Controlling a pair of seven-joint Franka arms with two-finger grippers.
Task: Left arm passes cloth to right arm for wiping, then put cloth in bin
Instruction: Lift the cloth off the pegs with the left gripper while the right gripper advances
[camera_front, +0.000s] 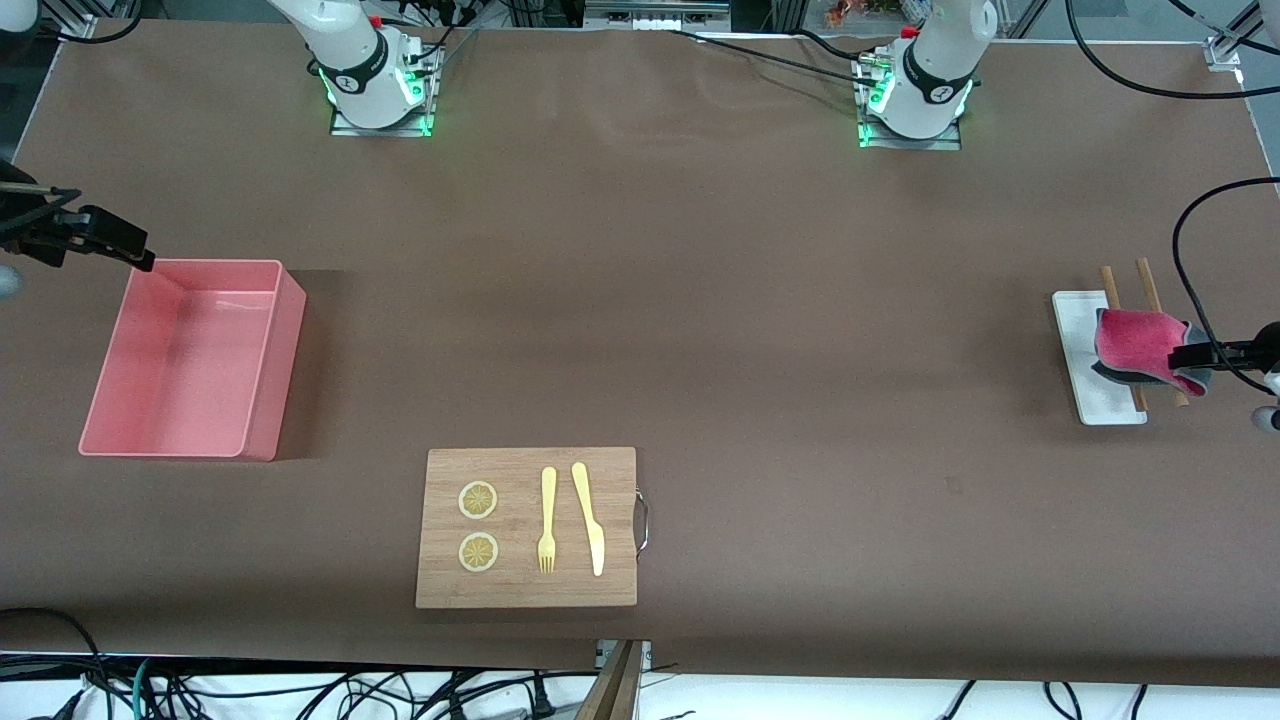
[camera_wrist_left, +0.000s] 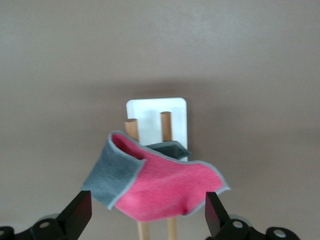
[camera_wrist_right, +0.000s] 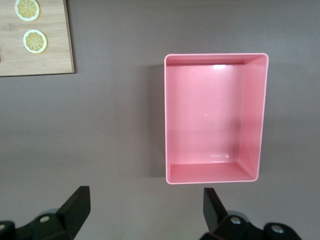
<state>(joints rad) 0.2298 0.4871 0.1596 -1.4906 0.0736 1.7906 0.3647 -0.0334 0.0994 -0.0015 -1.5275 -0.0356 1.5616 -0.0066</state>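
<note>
The cloth (camera_front: 1140, 348), crimson-pink with a dark grey fold, hangs over two wooden rods (camera_front: 1148, 278) above a small white tray (camera_front: 1078, 330) at the left arm's end of the table. My left gripper (camera_front: 1195, 362) is open at the cloth's edge. In the left wrist view the cloth (camera_wrist_left: 160, 187) lies between the gripper's (camera_wrist_left: 148, 202) spread fingers, not clamped. The pink bin (camera_front: 290, 292) stands empty at the right arm's end. My right gripper (camera_front: 135, 255) is open and empty over the table beside the bin (camera_wrist_right: 215, 55), as the right wrist view (camera_wrist_right: 146, 200) shows.
A wooden board (camera_front: 530, 585) with a metal handle lies nearer the front camera, mid-table. On it are two lemon slices (camera_front: 478, 500), a yellow fork (camera_front: 547, 520) and a yellow knife (camera_front: 588, 515). The board's corner shows in the right wrist view (camera_wrist_right: 50, 55).
</note>
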